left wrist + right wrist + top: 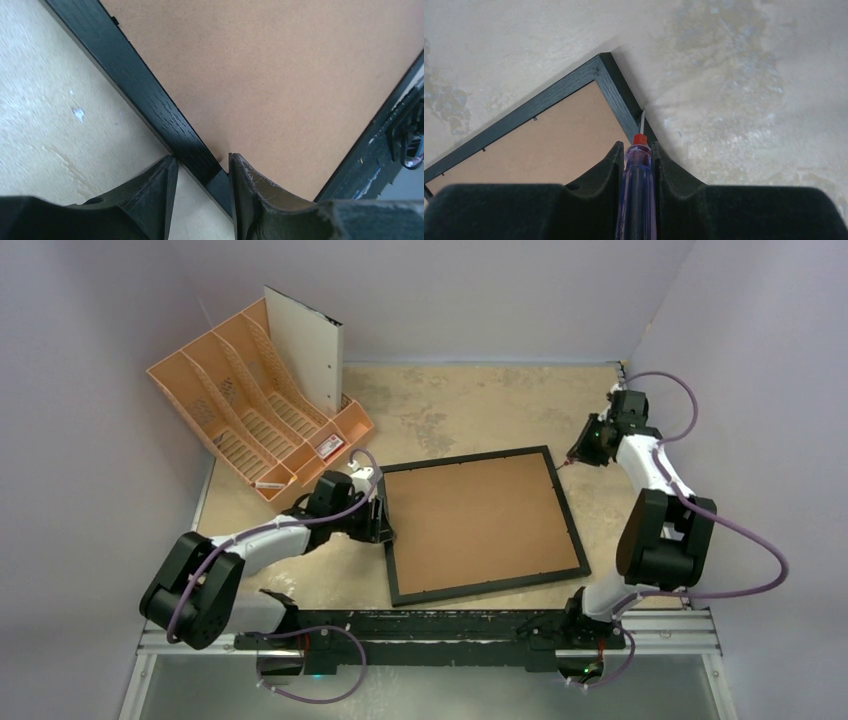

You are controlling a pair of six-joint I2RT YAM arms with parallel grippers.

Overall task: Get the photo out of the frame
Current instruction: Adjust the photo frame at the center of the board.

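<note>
The black frame (568, 515) lies back up on the table, with the brown backing board (475, 525) filling it. The photo is hidden. My left gripper (380, 525) is at the frame's left rail. In the left wrist view its jaws (200, 165) straddle the black rail (150, 95), one fingertip on each side of it. My right gripper (580, 453) is shut on a screwdriver (636, 190) with a clear purple handle. The screwdriver's thin metal tip (642, 117) touches the outer edge of the frame's right rail (624, 100) near the far right corner.
An orange file organiser (250, 410) stands at the back left, holding a blank white sheet (305, 350) upright. The grey walls close in on three sides. The arm bases and a black rail (430, 625) run along the near edge.
</note>
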